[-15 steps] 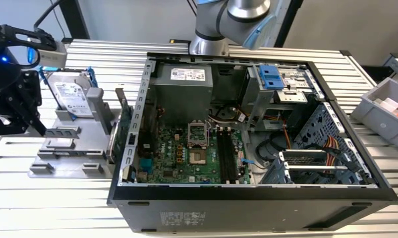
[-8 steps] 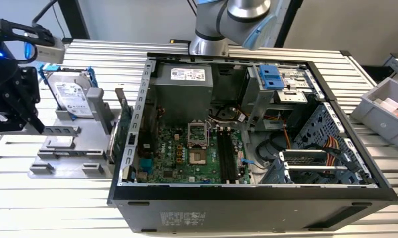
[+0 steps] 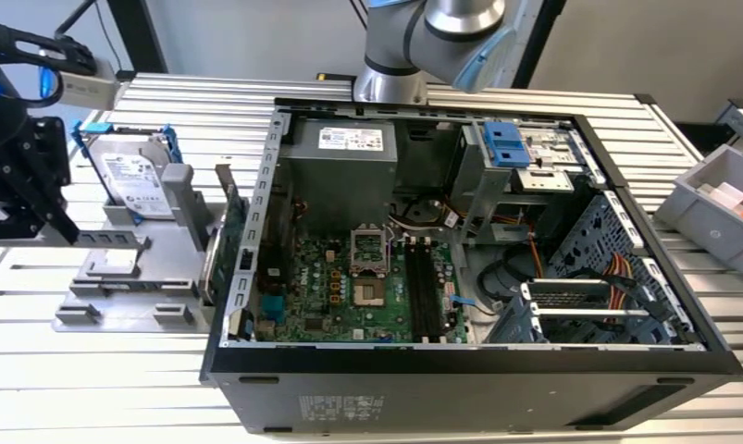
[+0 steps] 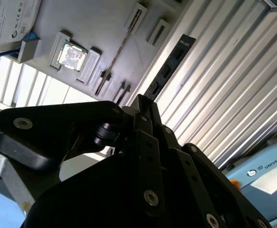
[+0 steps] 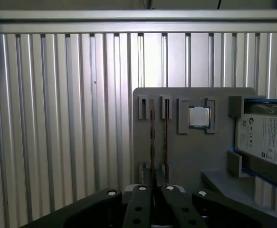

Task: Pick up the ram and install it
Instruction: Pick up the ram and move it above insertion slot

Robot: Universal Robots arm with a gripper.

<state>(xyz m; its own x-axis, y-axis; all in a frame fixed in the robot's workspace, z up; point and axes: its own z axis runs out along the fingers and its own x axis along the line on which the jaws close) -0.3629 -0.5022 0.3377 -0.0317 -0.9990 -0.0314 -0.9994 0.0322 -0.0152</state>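
Observation:
My gripper (image 4: pixel 143 102) is shut on the ram (image 4: pixel 170 65), a dark stick with chips that juts out from the fingertips over the ribbed table. In the first wrist view the ram (image 5: pixel 151 135) shows edge-on as a thin line running out from the gripper (image 5: pixel 153 180), above the slotted end of the grey holder (image 5: pixel 186 156). In the exterior view the gripper (image 3: pixel 53 227) hangs at the far left, raised above the holder (image 3: pixel 124 289). The open computer case (image 3: pixel 241 365) lies to the exterior view's right. Long black memory slots (image 3: pixel 423 287) sit on its motherboard (image 3: pixel 334 277).
The holder also carries a hard drive in a blue frame (image 3: pixel 134 176), a processor chip (image 5: pixel 198 116) and a green expansion card (image 3: pixel 233 245) standing next to the case wall. A grey bin (image 3: pixel 717 194) sits at the exterior view's right edge. The arm's base (image 3: pixel 390 83) rises behind the case.

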